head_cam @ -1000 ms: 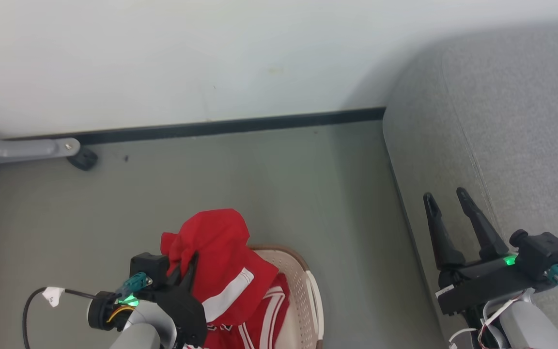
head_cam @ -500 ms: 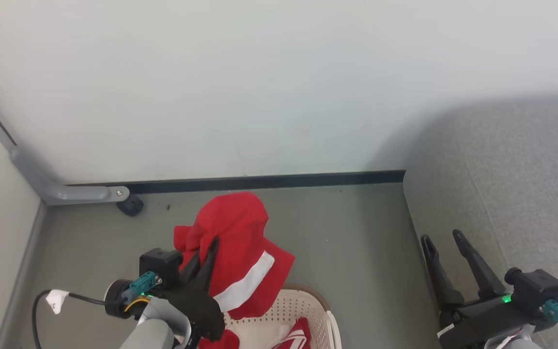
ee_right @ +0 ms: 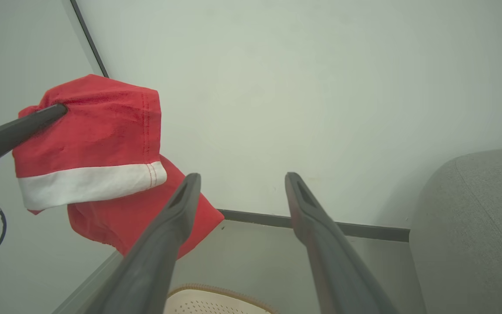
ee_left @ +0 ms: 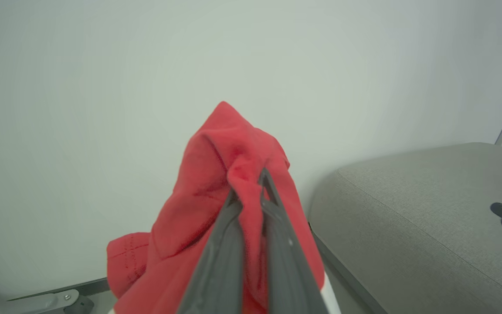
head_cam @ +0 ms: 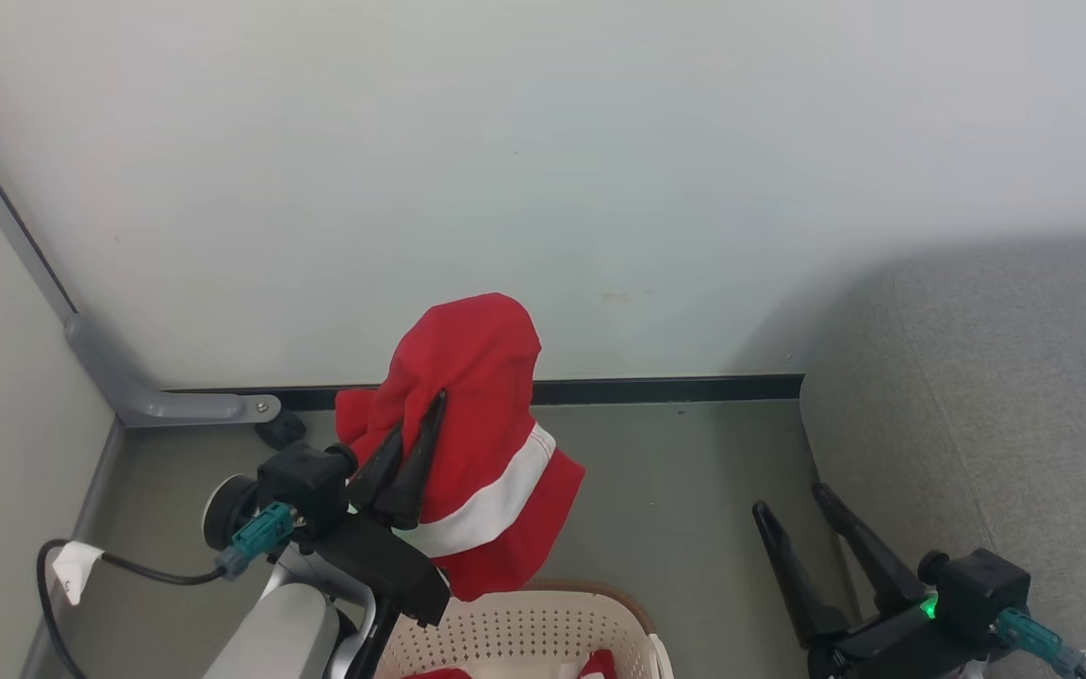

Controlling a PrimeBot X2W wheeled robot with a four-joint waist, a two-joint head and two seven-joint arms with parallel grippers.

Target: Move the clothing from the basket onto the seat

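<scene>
**Head view**
- Item 1: my left end effector [head_cam: 419, 413]. The fingers are pressed together on a bunched fold of a soft red fabric garment [head_cam: 482, 368] with a broad white band [head_cam: 496, 495]. Because it is gripped at one point only, the cloth domes over the fingertips and hangs loose on their right.
- Item 2: a cream-white perforated plastic basket with a brown rim [head_cam: 524, 627], directly below that end effector. The garment's lowest fold hangs near the rim; I cannot tell whether they touch. More red-and-white clothing [head_cam: 600, 665] lies inside, so I judge the task only partly done.
- Item 3: my right end effector [head_cam: 791, 499]. The fingers are spread wide with nothing between them. It is held low beside the front edge of a large grey upholstered seat [head_cam: 1005, 396], moving leftward toward the garment.

**Left wrist view**
- Both fingers meet on a ridge of red cloth, which rises past their tips against the pale wall [ee_left: 103, 87].
- The seat lies to the right of the fingers and lower, well apart from them. In my judgement the carry must go rightward.

**Right wrist view**
- My open fingers frame bare wall and dark skirting [ee_right: 255, 220].
- The garment hangs up and to their left, apart from them.
- The basket rim sits below the fingers.
- The seat sits to their right, with no clothing on the part I can see.
</scene>
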